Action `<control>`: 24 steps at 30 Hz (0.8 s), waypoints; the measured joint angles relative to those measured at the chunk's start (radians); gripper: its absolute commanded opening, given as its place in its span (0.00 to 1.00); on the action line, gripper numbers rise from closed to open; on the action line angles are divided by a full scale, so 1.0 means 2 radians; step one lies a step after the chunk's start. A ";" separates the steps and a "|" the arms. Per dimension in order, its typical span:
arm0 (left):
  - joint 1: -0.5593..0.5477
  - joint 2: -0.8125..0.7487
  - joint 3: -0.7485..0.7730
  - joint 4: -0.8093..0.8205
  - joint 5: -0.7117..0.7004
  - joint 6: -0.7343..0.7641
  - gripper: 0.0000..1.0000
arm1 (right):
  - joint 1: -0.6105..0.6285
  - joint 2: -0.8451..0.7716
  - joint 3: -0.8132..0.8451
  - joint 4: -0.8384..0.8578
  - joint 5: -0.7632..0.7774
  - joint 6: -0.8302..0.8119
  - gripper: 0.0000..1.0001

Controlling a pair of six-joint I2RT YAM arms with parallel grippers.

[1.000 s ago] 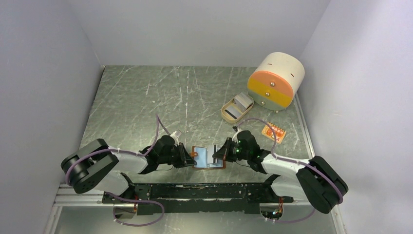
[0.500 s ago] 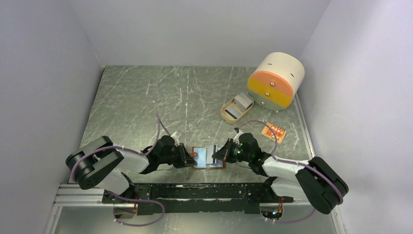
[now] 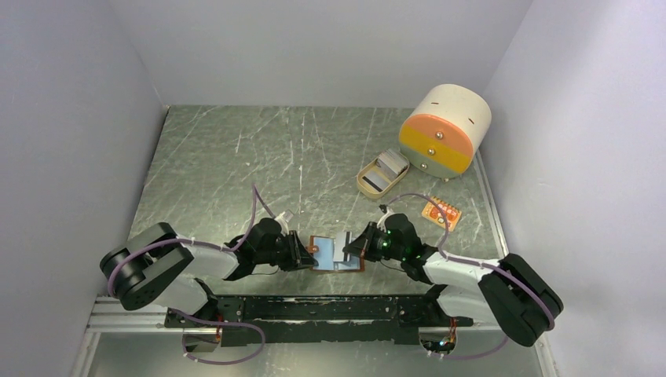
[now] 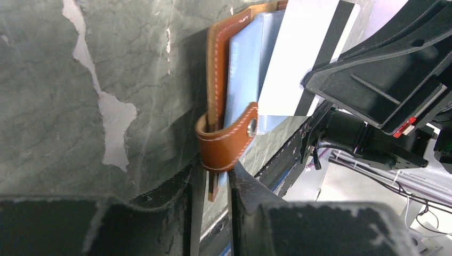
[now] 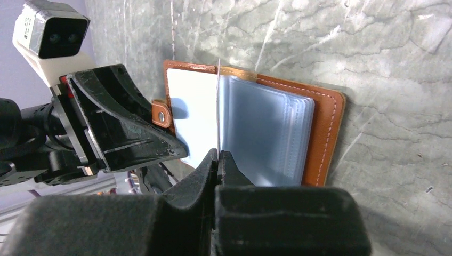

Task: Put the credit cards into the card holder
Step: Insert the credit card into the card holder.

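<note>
Clamps the strap edge of the open card holder (image 5: 320,128) in the left jaws at the near worktop (image 3: 236,157) edge, pinches one credit card (image 4: 298,53) upright over its sleeves in the right jaws, risks missing the pocket if tilted, leaves more cards (image 3: 389,166) in the tan dish (image 3: 363,186) beyond.

Thin card (image 5: 218,106) edge-on between right fingers (image 5: 198,177), over open card holder (image 5: 326,133)
</note>
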 measured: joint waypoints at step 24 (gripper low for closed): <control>0.000 -0.001 0.000 -0.011 0.000 0.008 0.22 | 0.007 0.088 -0.017 0.103 -0.039 0.030 0.00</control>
